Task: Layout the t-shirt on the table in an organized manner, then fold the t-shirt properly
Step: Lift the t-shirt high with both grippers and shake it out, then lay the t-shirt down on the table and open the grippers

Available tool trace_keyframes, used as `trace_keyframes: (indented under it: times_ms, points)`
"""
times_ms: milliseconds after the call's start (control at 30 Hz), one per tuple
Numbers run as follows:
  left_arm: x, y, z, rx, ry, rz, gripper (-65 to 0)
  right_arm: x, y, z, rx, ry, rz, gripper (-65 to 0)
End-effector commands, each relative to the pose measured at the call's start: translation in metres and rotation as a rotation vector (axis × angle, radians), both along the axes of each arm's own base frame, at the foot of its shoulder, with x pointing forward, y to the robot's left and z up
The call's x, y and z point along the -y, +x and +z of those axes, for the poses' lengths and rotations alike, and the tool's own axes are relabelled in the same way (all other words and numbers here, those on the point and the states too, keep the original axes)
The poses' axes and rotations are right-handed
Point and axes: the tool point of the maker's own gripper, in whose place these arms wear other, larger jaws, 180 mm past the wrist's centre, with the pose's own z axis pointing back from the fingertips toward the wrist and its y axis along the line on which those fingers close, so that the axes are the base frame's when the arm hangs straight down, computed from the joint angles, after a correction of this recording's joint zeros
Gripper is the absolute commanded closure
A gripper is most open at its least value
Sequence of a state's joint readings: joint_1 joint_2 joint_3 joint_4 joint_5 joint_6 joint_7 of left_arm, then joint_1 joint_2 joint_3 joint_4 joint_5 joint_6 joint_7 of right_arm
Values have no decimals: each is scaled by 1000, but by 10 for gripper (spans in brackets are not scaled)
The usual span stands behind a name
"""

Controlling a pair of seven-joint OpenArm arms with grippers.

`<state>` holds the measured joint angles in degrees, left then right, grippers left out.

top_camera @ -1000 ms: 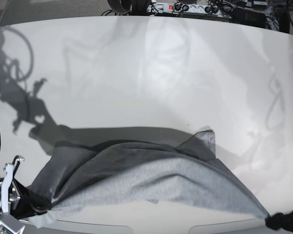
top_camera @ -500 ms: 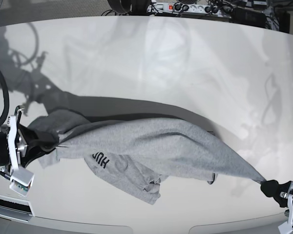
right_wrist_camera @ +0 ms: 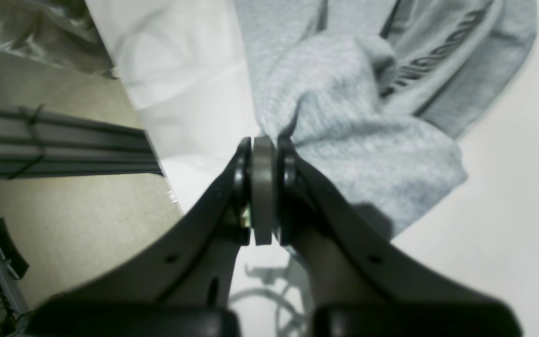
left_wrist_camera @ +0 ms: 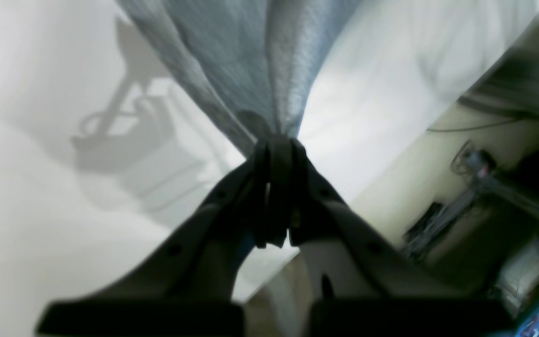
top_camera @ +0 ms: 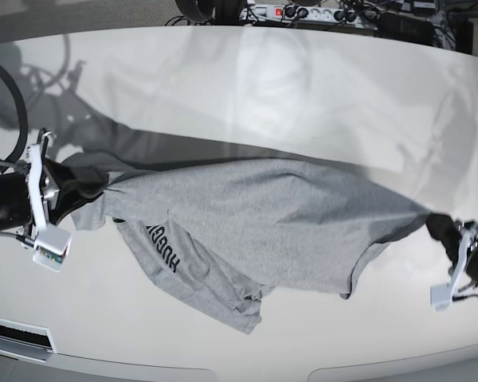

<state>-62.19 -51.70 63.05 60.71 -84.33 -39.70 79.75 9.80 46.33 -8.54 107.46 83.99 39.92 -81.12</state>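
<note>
Two jaws are pinching the t-shirt (top_camera: pixel 263 223) taut mid-frame: right gripper (top_camera: pixel 102 185) left, left gripper (top_camera: pixel 432 225) right; bare worktop (top_camera: pixel 247 87) is spreading above.

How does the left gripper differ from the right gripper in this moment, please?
The left gripper pinches a thin, stretched corner of the t-shirt; the right gripper pinches a thicker, bunched part near the black lettering. Left is on the base view's right, right on its left. Both are shut on the shirt, holding it over the table.
</note>
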Motion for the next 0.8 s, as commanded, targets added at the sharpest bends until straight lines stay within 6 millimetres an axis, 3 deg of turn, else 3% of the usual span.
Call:
trace_keyframes:
  times_ms: [0, 167, 300, 433, 633, 767]
  points:
    - [-2, 0, 17, 41, -7, -24, 0, -1, 2, 12, 38, 15, 9, 0]
    - [1, -59, 31, 67, -31, -152, 0, -12, -20, 8, 26, 16, 62, 0]
    - [-10, -113, 47, 42, 18, -232, 0, -18, -37, 4, 8, 13, 96, 0]
    - [-21, -149, 71, 57, 69, -261, 0, -13, -55, -3, -29, -18, 118, 0]
    - [11, -173, 79, 67, 36, -407, 0, -21, -94, 8, 7, -23, 178, 0]
    - [18, -178, 80, 69, 26, -439, 0, -18, -104, 15, 52, -44, 154, 0]
